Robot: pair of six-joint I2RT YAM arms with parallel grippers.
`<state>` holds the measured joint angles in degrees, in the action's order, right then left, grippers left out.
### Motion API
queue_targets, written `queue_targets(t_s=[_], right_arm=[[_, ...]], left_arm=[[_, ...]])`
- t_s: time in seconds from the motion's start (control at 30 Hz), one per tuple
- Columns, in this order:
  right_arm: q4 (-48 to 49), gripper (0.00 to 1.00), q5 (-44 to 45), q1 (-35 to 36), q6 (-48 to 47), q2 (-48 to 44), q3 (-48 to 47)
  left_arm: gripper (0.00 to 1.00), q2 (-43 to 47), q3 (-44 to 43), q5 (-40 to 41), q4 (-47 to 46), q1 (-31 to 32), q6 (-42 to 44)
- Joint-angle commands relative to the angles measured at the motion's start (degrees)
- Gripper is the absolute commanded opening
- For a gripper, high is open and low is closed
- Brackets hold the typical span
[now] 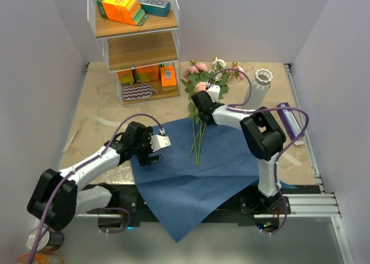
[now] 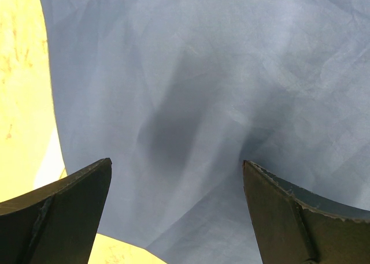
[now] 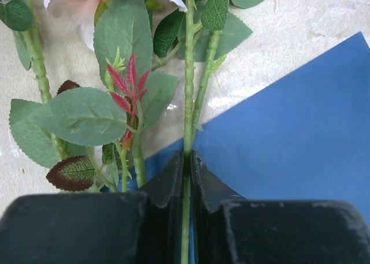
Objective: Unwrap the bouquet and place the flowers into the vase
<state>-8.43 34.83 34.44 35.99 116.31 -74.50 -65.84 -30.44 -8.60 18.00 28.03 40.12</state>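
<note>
The bouquet lies unwrapped: its blue paper [image 1: 196,177] is spread flat on the table, and the flowers [image 1: 203,78] rest with their green stems on its far edge and their pink and cream blooms toward the back. My right gripper [image 1: 198,109] is shut on one green stem [image 3: 188,90]; in the right wrist view the right gripper [image 3: 188,155] pinches it at the edge of the blue paper [image 3: 289,125]. My left gripper [image 1: 151,155] hovers open over the paper's left side. In its own view the left gripper [image 2: 176,160] holds nothing above the blue paper [image 2: 202,73]. The white ribbed vase [image 1: 261,84] stands upright at the back right.
A wire shelf rack [image 1: 139,44] with orange and teal boxes stands at the back left. A purple box [image 1: 291,122] lies right of the right arm. The paper's near corner hangs over the table's front edge. White walls close in both sides.
</note>
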Motion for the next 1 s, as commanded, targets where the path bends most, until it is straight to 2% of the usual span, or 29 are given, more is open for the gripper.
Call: queue_targets(t_s=[0.0,0.07,0.33,0.63,0.87,0.97], right_arm=[[0.1,0.07,0.7,-0.2,0.5,-4.2,1.7],[0.2,0.0,1.0,-0.2,0.5,-5.0,2.5],[1.5,0.0,2.6,-0.2,-1.2,-6.7,5.2],[3.5,0.0,4.2,-0.2,-8.1,-17.4,4.1],[10.6,0.0,2.4,0.7,-11.7,-25.9,11.0],[18.9,0.0,2.9,2.6,-14.6,-30.0,17.6]], left_arm=[[1.0,-0.2,0.3,-1.3,-1.2,-0.3,-0.3],[0.99,-0.7,0.1,-1.6,-1.4,-0.3,-0.7],[1.0,-1.6,-0.1,-1.5,-1.7,-0.3,-1.3],[1.0,-1.7,0.9,-1.7,-2.5,-0.3,-1.6],[1.0,-1.7,0.6,-1.8,-3.0,-0.3,-2.1],[1.0,-1.4,1.1,-1.7,-3.1,-0.3,-2.1]])
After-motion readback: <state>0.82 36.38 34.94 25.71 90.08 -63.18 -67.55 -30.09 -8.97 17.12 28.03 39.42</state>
